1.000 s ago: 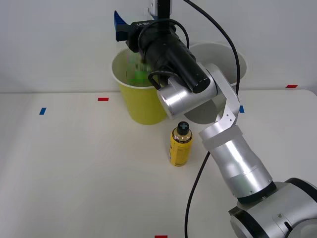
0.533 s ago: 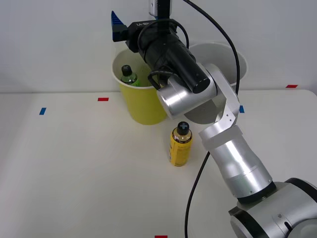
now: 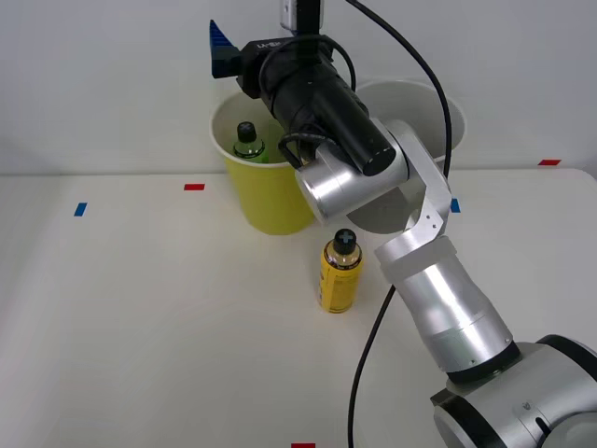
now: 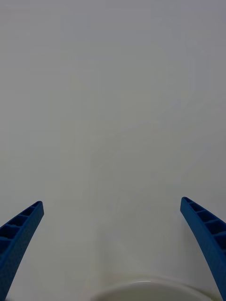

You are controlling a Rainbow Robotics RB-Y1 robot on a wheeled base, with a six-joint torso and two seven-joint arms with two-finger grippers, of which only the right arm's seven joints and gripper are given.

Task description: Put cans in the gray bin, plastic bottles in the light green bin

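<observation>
green plastic bottle [image 3: 246, 142] upright inside light green bin [image 3: 266, 198], beside gray bin [image 3: 424, 105].

right arm [image 3: 410, 233] stretched forward, raised; jaws spread wide, empty.

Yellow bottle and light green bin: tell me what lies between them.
Nothing: in the front view only bare white table separates the yellow bottle from the light green bin.

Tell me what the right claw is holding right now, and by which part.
Nothing. The right claw is open and empty above the light green bin; the plastic bottle sits inside it.
</observation>
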